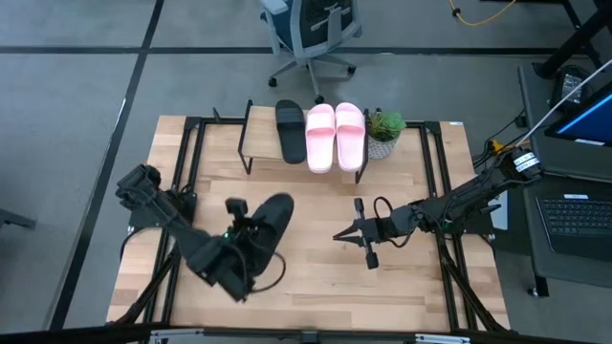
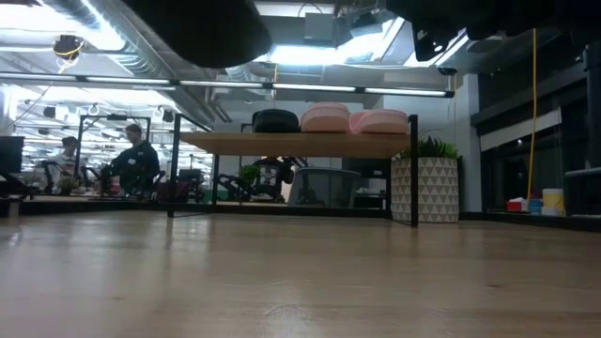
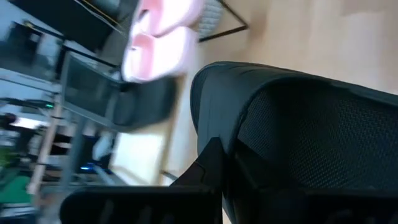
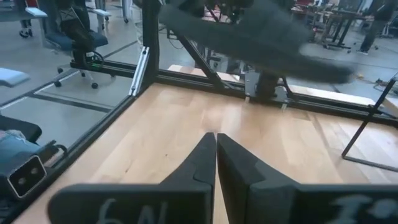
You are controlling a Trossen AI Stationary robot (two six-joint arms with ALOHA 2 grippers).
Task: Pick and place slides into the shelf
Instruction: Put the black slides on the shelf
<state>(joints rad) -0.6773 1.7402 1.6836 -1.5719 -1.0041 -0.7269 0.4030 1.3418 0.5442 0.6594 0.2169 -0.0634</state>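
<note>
While the overhead camera takes in the whole wooden bench (image 1: 316, 277), only the left wrist camera shows the grip up close: the left gripper (image 1: 251, 229) is clamped on a black slide (image 1: 271, 227), its dark fingers (image 3: 211, 165) pinching the sandal's edge, with the mesh-textured black body filling that view. From above, that slide sits at the gripper over the bench's left half, well apart from the shelf (image 1: 256, 143) at the far edge. The table-level camera alone shows the shelf side on, its plank top on thin black legs carrying three slides in a row: one black slide on the shelf (image 2: 275, 120) and two pink slides (image 2: 352, 120), touching one another. That makes four slides, two black and two pink. One potted plant (image 2: 425, 188) in a patterned pot stands just beside the shelf. The right gripper (image 1: 340, 234) waits near the bench's middle, its fingers (image 4: 202, 162) pressed together on nothing, as its own wrist camera shows. Two people sit in the room beyond, seen at table level.
</note>
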